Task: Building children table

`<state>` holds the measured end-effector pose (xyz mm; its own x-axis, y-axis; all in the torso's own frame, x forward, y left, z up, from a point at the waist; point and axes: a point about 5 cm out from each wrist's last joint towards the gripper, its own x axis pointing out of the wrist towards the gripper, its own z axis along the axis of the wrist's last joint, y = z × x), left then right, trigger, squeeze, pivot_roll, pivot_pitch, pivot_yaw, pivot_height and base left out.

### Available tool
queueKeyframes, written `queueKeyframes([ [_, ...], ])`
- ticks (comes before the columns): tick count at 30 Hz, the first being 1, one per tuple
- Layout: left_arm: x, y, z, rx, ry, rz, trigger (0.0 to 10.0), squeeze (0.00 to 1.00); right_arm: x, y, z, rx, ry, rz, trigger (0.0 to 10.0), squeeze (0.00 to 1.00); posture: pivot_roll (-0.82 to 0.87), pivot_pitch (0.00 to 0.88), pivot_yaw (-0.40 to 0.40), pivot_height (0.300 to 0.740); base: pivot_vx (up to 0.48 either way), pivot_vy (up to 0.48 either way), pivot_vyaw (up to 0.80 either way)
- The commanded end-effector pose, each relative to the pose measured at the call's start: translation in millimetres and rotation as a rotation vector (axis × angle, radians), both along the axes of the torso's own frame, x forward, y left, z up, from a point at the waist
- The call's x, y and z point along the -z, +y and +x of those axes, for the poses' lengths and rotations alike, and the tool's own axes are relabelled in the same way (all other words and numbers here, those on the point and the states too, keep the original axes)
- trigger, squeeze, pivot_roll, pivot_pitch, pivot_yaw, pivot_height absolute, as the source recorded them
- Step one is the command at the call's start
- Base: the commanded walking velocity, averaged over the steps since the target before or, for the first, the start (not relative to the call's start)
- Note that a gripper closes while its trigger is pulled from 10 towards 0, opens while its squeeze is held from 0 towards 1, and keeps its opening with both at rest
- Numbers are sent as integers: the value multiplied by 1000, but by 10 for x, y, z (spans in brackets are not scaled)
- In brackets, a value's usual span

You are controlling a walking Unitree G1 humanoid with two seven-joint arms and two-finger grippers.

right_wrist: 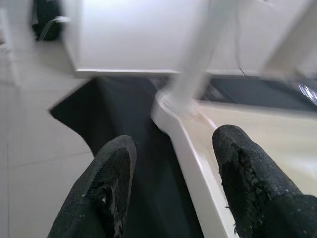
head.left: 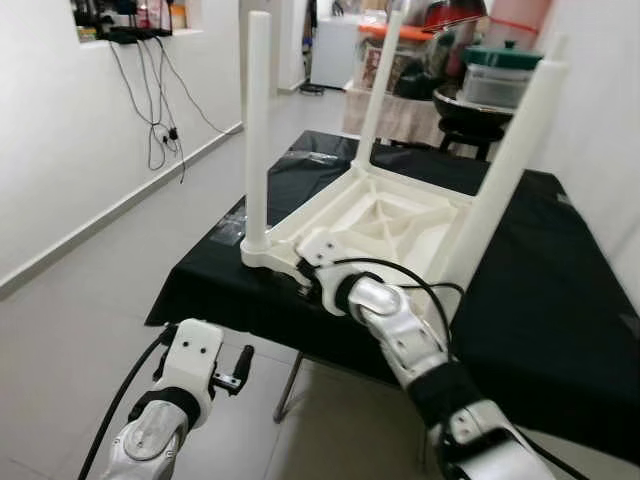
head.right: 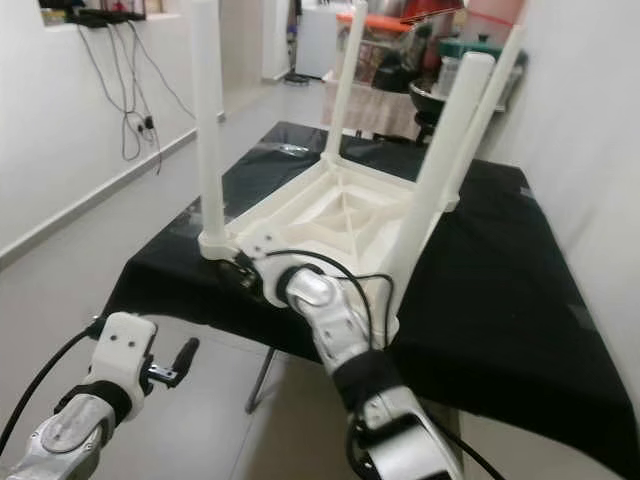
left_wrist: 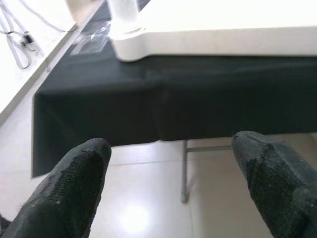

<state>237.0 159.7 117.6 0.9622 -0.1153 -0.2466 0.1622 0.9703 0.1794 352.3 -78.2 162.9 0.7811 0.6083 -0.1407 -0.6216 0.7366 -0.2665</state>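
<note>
While it lies upside down: the white children's table (head.left: pixel 385 215) rests top-down on the black-covered table (head.left: pixel 560 300), legs pointing up.
Landmark: the children's table; every place below is given from it.
Near-left leg (head.left: pixel 257 130): upright, seated in the corner socket closest to the robot's left side.
Far leg (head.left: pixel 380 85): upright at the corner away from the robot, thin in view.
Near-right leg (head.left: pixel 505 165): tilted, leaning outward toward the robot's right, rising from the near-right corner.
Underside: ribbed, with diagonal braces crossing in the middle.
Right gripper (right_wrist: pixel 171 168): at the near edge, close to the near-left leg's corner; its two black fingers (right_wrist: pixel 111 178) stand apart, one on each side of the white rim, and whether they touch it cannot be told.
Right arm (head.left: pixel 400 335): silver, reaching up from below to that near edge, a black cable looping over it.
Left gripper (left_wrist: pixel 171 168): lower than the children's table and in front of it, over the pale floor (head.left: pixel 70 340); fingers spread wide, nothing between them.
Black cloth: hangs down over the front edge under the near-left corner.
Behind the children's table: a crowded stand with pots and containers (head.left: pixel 470 70).
Left wall: loose cables (head.left: pixel 160 110) dangling.
</note>
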Motion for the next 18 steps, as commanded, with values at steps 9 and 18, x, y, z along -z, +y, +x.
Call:
queueKeyframes([
  [9, -22, 46, 39, -2, -27, 43, 10000, 0, 76, -220, -160, 159, 17, 128, 10000, 0, 42, 0, -66, 740, 0, 136, 0],
  [18, -54, 43, 68, 17, -59, 38, 10000, 0, 205, -246, -414, 96, 134, 137, 10000, 0, 40, 0, -59, 740, 0, 0, 0],
])
